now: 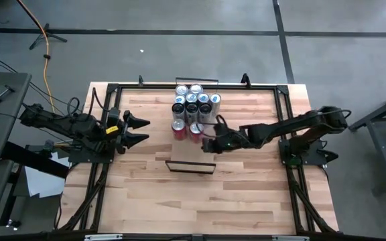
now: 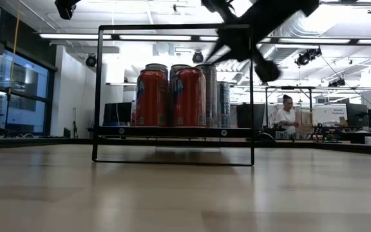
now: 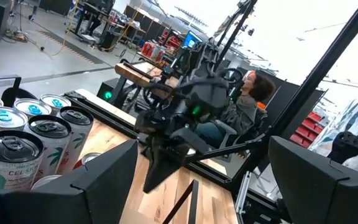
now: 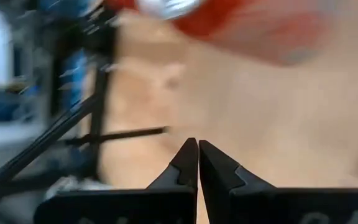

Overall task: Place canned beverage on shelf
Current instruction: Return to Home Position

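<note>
Showing "CEL SI": white can (image 3: 8, 163)

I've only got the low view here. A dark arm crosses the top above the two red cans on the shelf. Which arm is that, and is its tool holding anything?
Observer: That's the right arm; its wrist view shows the right tool shut and empty.
Operator: Where is it from above?
Observer: At the right edge of the shelf, beside the red cans.
Operator: And the left?
Observer: The left tool is open, at the left side of the table, away from the shelf.
</note>
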